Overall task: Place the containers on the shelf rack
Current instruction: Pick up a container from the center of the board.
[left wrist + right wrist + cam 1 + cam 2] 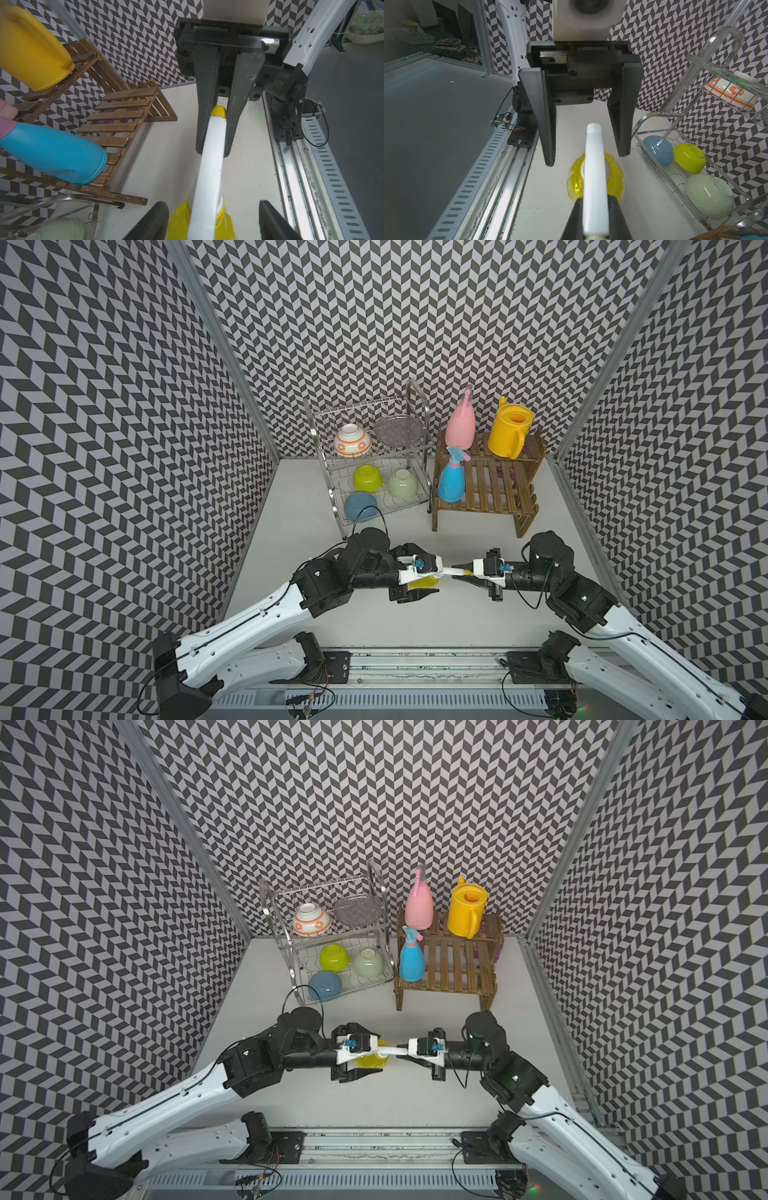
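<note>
Yellow spray bottle (424,583) is the only one of the containers not on the shelf rack (486,489). It sits out in the middle of the table (374,614), between my two arms, well apart from the rack. I cannot tell if its bottom is on the table or just off it.

My right gripper (214,150) is pinched tight on the bottle's long white sprayer. My left gripper (586,160) has its jaws apart, one on each side of the white sprayer. I see a gap on both sides, so it is not holding anything.

On the rack, the pink bottle (460,427) and the yellow watering can (509,431) stand on the high step. The blue bottle (451,481) stands at one end of the low step. The other slats of the low step are bare.

I think I am in the middle of passing the bottle from one gripper to the other. Next, I think the left jaws must close on the sprayer. Only then should the right one let go. After that comes a lift and a trip to the bare slats, keeping the bottle upright and away from the wire dish rack (332,472) and the blue bottle
</note>
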Robot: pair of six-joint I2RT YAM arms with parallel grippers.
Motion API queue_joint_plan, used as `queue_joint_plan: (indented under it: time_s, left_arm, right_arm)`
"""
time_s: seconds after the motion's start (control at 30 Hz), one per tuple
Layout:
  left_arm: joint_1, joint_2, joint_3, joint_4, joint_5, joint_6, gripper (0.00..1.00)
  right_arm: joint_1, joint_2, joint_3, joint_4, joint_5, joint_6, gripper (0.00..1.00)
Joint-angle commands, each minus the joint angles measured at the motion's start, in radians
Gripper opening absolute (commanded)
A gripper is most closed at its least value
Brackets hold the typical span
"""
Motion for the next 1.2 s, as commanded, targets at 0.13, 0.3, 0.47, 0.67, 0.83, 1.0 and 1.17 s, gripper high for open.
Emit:
queue_joint_plan:
  time_s: [0.13, 0.3, 0.47, 0.67, 0.83, 1.0, 1.17]
  left_arm:
    - [-0.016, 0.013, 0.047, 0.012, 0.016, 0.012, 0.62]
    - [-0.017, 0.006, 0.044, 0.029, 0.022, 0.007, 0.59]
    - [-0.017, 0.005, 0.042, 0.039, 0.025, 0.006, 0.54]
    - [-0.019, 0.005, 0.043, 0.059, 0.038, -0.001, 0.51]
    - [-0.019, 0.002, 0.043, 0.071, 0.047, -0.005, 0.47]
    - [-0.019, 0.005, 0.044, 0.070, 0.052, -0.009, 0.45]
    - [-0.019, 0.005, 0.044, 0.069, 0.052, -0.009, 0.44]
  right_arm:
    - [0.001, 0.002, -0.004, 0.048, -0.031, -0.010, 0.00]
    - [0.001, 0.001, -0.007, 0.051, -0.034, -0.009, 0.00]
    - [0.001, 0.004, -0.007, 0.054, -0.038, -0.008, 0.00]
    - [0.001, 0.009, -0.007, 0.056, -0.048, -0.007, 0.00]
    - [0.001, 0.010, -0.007, 0.057, -0.048, -0.007, 0.00]
    - [0.002, 0.010, -0.007, 0.057, -0.052, -0.007, 0.00]
    - [0.001, 0.011, -0.005, 0.057, -0.054, -0.007, 0.00]
